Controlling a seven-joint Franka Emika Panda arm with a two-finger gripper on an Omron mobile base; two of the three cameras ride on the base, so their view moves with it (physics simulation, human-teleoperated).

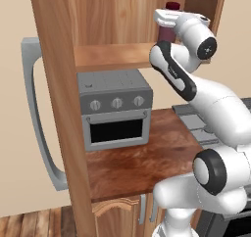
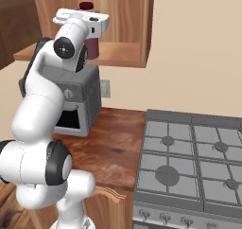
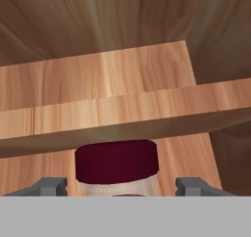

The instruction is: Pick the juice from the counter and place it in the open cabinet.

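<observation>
Transfer stage of the pick-and-place. The gripper [image 1: 169,23] was raised to the level of the cabinet [image 1: 112,55], at about one o'clock in the left base view and eleven o'clock in the right base view. The juice [image 1: 168,30] hung upright in it, well above the counter [image 1: 142,157] and the toaster oven [image 1: 115,108]; the maroon cap stood proud of the white hand and the dark body showed below it. In the hand view the cap sat at six o'clock between the two grey fingertips [image 3: 49,186], one at each side; the jaws were judged clamped on the bottle, since nothing else bore it, though the contact itself was hidden. The shelf board's front edge crossed that view just above the cap, with the cabinet's wood-grain back wall towards twelve o'clock.

Judged step: carrying the bottle into the opening; placing not yet done. The next move called for advancing the hand over the shelf, lowering until the base rests on the board, then parting the jaws. The stove [image 2: 189,162] lay aside, uninvolved.
</observation>
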